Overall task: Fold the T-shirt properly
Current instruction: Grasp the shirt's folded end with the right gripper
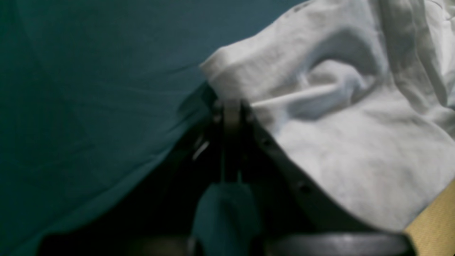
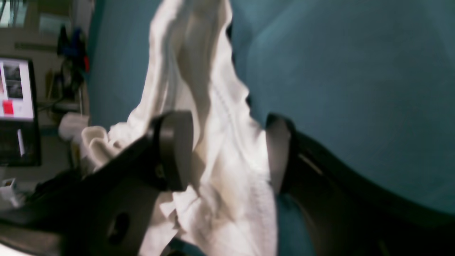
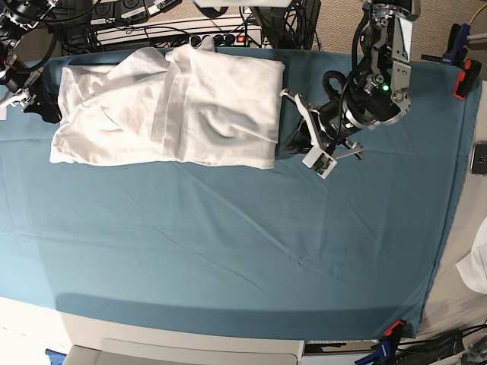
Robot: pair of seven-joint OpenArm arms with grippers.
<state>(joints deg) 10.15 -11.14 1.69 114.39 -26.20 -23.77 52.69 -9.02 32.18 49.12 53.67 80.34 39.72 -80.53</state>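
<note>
While your left gripper [image 1: 231,106] pinches the right edge of the wrinkled white cotton T-shirt [image 3: 163,106], your right gripper [image 2: 227,153] spreads wide around its left end; it lies far-left on the teal cloth-covered surface [image 3: 228,251].

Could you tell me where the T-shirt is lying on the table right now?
In the base view the T-shirt lies bunched at the far left of the teal sheet, between the two arms.
</note>
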